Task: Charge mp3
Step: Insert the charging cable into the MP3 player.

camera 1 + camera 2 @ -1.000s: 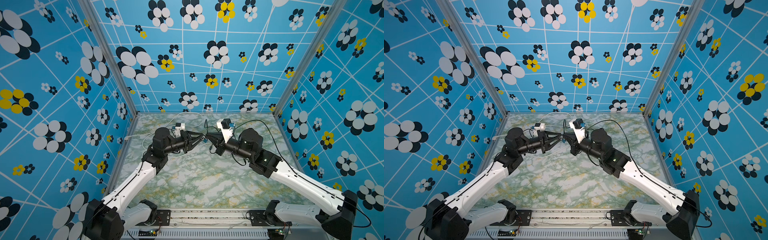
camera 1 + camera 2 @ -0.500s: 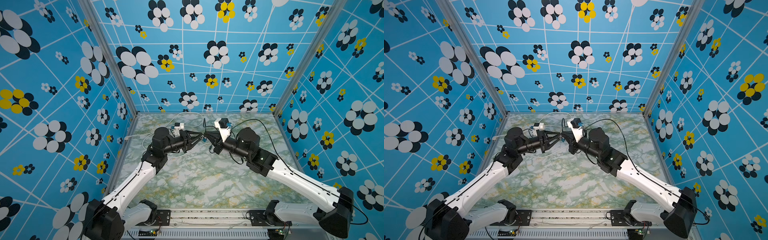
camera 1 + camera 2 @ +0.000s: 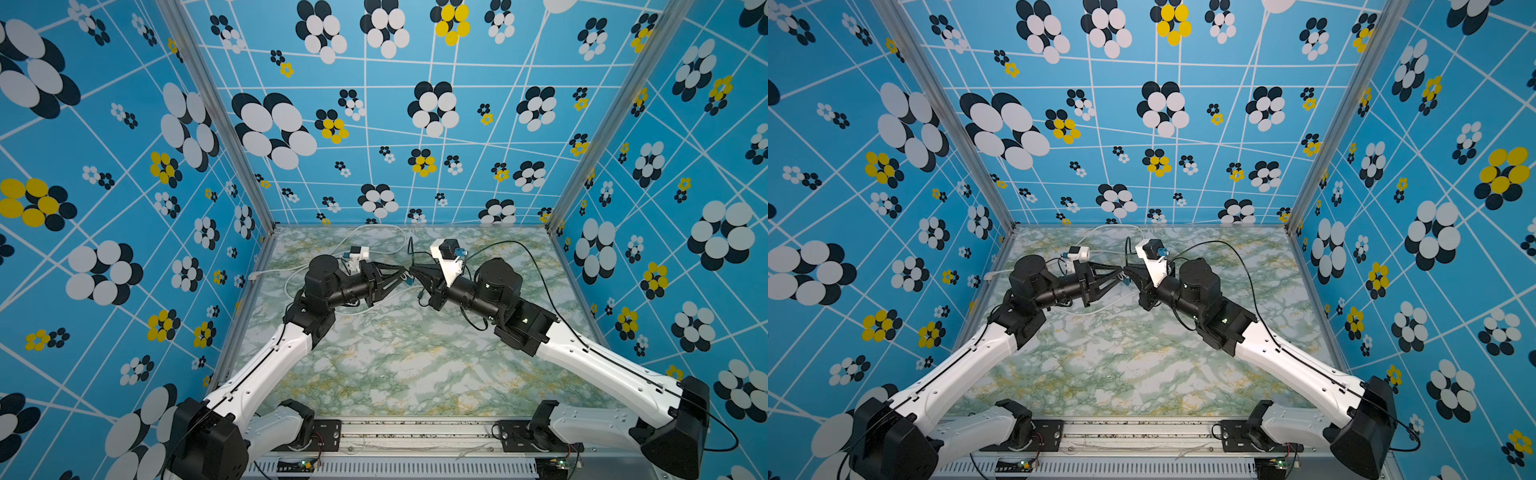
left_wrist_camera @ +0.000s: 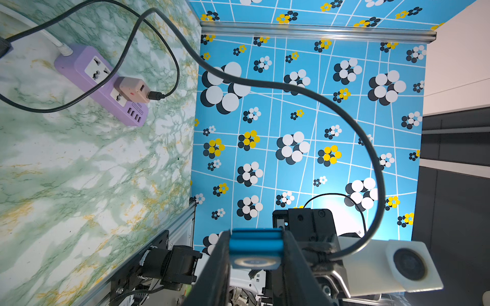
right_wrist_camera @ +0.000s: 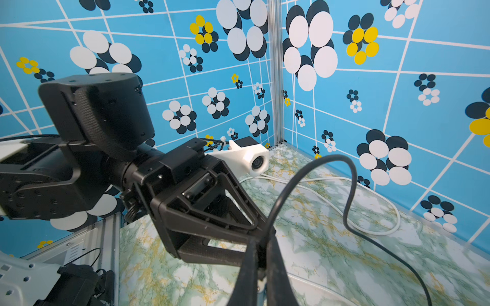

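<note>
Left gripper [image 4: 255, 238] clamped on blue mp3 [image 4: 254, 254], right gripper [image 5: 262, 239] clenched on black cable [image 5: 315, 160], tips nearly meeting above marble table [image 3: 395, 353], pink charger [image 4: 134, 88] plugged into purple power strip [image 4: 79, 71]

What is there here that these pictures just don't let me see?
- Left wrist view: the sides of the mp3, and any socket, covered by the left tool.
- Right wrist view: the plug of the black cable, pinched inside the right tool.
- Both top views: mp3 too small; plugged in or not, cannot tell.
</note>
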### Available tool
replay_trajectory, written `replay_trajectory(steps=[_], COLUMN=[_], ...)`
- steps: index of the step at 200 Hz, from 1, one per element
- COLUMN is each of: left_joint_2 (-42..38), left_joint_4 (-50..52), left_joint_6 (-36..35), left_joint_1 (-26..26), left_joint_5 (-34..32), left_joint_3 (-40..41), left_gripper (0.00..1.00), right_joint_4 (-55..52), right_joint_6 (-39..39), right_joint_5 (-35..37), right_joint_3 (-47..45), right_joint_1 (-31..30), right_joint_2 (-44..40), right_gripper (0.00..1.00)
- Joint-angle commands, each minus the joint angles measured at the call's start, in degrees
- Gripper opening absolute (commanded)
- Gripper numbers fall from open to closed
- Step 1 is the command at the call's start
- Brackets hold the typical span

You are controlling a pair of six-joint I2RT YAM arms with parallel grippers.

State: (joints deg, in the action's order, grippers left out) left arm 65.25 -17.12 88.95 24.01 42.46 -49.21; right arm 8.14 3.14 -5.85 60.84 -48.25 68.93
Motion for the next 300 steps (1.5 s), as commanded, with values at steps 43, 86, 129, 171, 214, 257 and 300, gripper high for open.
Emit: replay_trajectory(steps=[43,86,129,171,214,257,300], left_joint_2=[-2.5,-2.4,-2.1,-3.0,-3.8,-4.8,-5.7], left_joint_4=[-9.4,-8.7,-9.5,-4.0,1.2,3.0,-0.1], left_joint_6=[0.2,-0.4,-0.4,-5.0,-9.4,-13.9,-14.0], left_joint_1=[-1.0,-1.8,-1.8,-1.5,-1.4,-1.1,-1.0], left_joint_5=[1.5,2.2,2.6,3.1,2.8,2.5,2.3], left_joint_3=[-2.0,-2.6,-3.2,-5.0,-6.7,-8.4,-7.7], left_gripper=[0.00,0.00,0.00,0.00,0.00,0.00,0.00], right_joint_4=[-11.5,-12.2,-13.4,-17.9,-21.0,-23.8,-23.0], right_joint_6=[-1.6,-2.2,-2.8,-5.0,-5.8,-7.1,-7.5], right_joint_5=[-1.0,-1.0,-1.6,-2.6,-1.6,-1.5,-0.7], right_joint_3=[-3.1,-3.5,-3.1,-0.6,0.1,1.1,0.6], right_joint_1=[-0.2,-0.2,-0.2,-0.3,-0.3,-0.6,-1.4], right_joint_2=[0.4,-1.3,-0.8,1.2,1.7,2.5,2.9], right_gripper=[0.00,0.00,0.00,0.00,0.00,0.00,0.00])
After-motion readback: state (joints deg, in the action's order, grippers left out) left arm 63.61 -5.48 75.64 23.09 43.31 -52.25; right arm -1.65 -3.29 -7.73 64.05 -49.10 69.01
